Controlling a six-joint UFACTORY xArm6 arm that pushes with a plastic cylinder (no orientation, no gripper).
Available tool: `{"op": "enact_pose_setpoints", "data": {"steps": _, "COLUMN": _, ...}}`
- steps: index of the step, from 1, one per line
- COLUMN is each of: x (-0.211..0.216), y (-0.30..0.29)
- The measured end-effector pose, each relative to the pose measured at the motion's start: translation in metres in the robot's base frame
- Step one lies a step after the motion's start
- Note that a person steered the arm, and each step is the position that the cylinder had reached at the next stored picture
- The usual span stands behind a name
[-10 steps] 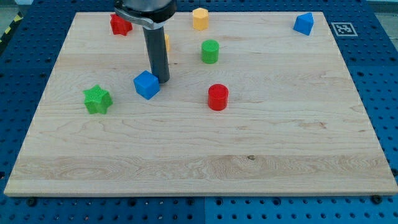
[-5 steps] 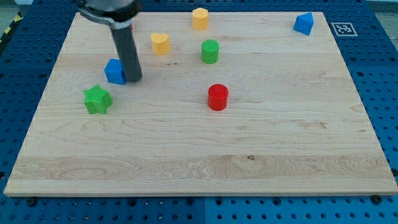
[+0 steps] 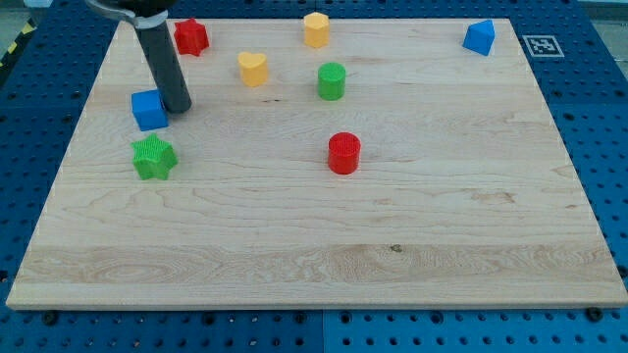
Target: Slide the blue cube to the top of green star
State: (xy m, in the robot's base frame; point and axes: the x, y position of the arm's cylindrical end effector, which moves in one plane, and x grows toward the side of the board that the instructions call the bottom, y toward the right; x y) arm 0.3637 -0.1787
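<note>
The blue cube [image 3: 148, 109] sits near the board's left edge, just above the green star [image 3: 153, 157], with a small gap between them. My tip [image 3: 178, 107] rests on the board against the cube's right side. The dark rod rises from there toward the view's top left.
A red star [image 3: 190, 37] lies at the top left, with a yellow heart [image 3: 253, 68], a yellow hexagon [image 3: 315, 29] and a green cylinder [image 3: 332, 80] to its right. A red cylinder [image 3: 344, 153] is mid-board. Another blue block [image 3: 479, 37] sits at the top right of the wooden board [image 3: 392, 245].
My tip has pushed the blue cube to the left and upward, from the middle-left of the board to a spot right above the green star. The other blocks stayed put.
</note>
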Motion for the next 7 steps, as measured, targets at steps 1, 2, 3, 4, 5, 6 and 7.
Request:
{"op": "enact_pose_setpoints", "data": {"steps": 1, "x": -0.022, "y": 0.0}}
{"op": "enact_pose_setpoints", "data": {"steps": 2, "x": -0.023, "y": 0.0}}
{"op": "enact_pose_setpoints", "data": {"steps": 3, "x": -0.023, "y": 0.0}}
{"op": "enact_pose_setpoints", "data": {"steps": 4, "x": -0.015, "y": 0.009}}
{"op": "enact_pose_setpoints", "data": {"steps": 5, "x": -0.003, "y": 0.018}}
{"op": "enact_pose_setpoints", "data": {"steps": 6, "x": -0.013, "y": 0.018}}
{"op": "enact_pose_setpoints", "data": {"steps": 7, "x": -0.03, "y": 0.036}}
